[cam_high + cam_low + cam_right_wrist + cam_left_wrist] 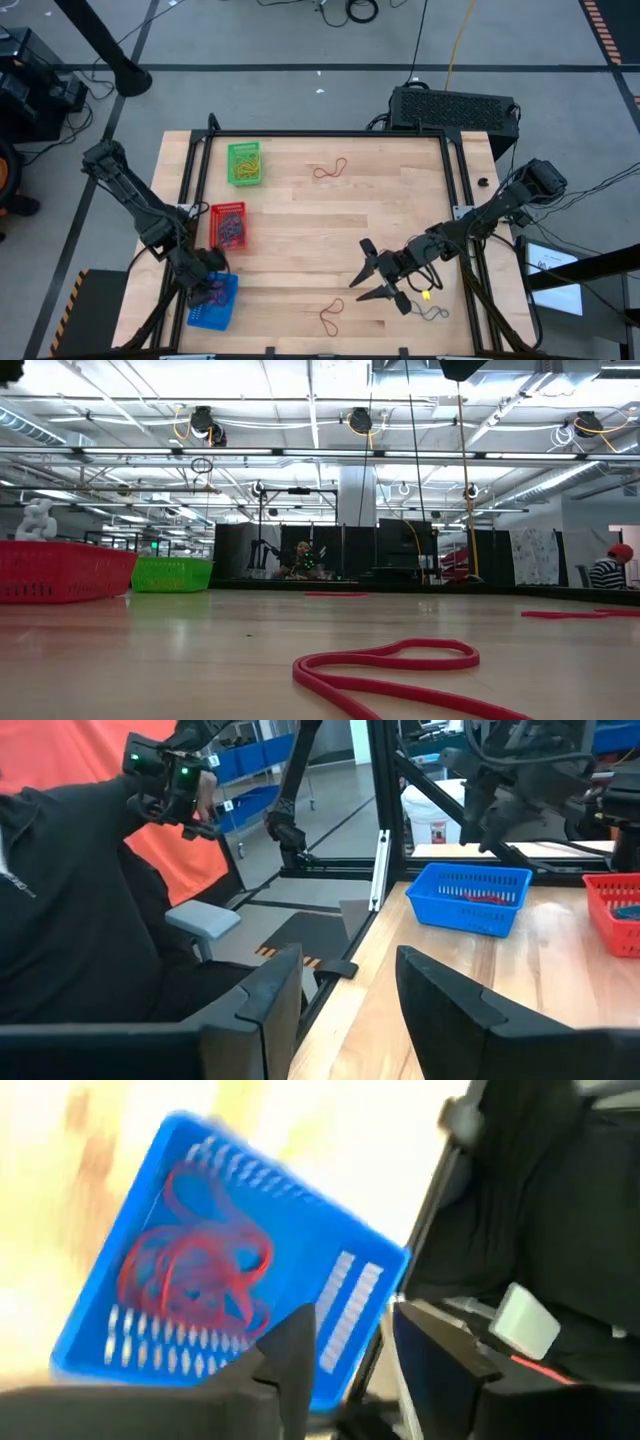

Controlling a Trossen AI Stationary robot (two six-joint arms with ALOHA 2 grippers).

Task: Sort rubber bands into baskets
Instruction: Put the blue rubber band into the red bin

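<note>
A: Left gripper (213, 288)?

B: Fingers (290, 1365) spread, pinching nothing. Hovers over the blue rectangular plastic mesh basket (205, 312) at lower left of the high view, right by the table's edge.

A: Inside that basket?

B: A tangle of thin red rubber bands (195, 1270) on the mesh floor, just below the parted fingers.

A: Right gripper (362, 275)?

B: Partly open as well, holding nothing. Sits well above the bare light wooden tabletop (330, 230), lower centre-right of the high view, pointing towards the frame's left.

A: Closest to it?

B: A small yellow tag on the arm's own cable and a thin grey loop (433, 312), just right of the wrist. A loose red rubber band (331, 318) below and left of the fingertips, near the bottom edge; looms large in the foreground of the low view.

A: Farther out?

B: Another red elastic loop (330, 170) lying apart, upper centre of the table. A red mesh basket (228, 226) at left of centre with dark bands in it; a green mesh basket (244, 163) above that, upper left, with yellow-green bands inside.

A: Beyond the table?

B: A large black box (455, 108) against the top edge, upper right. A person (608, 570) at the far right of the low view, deep in the room.
</note>
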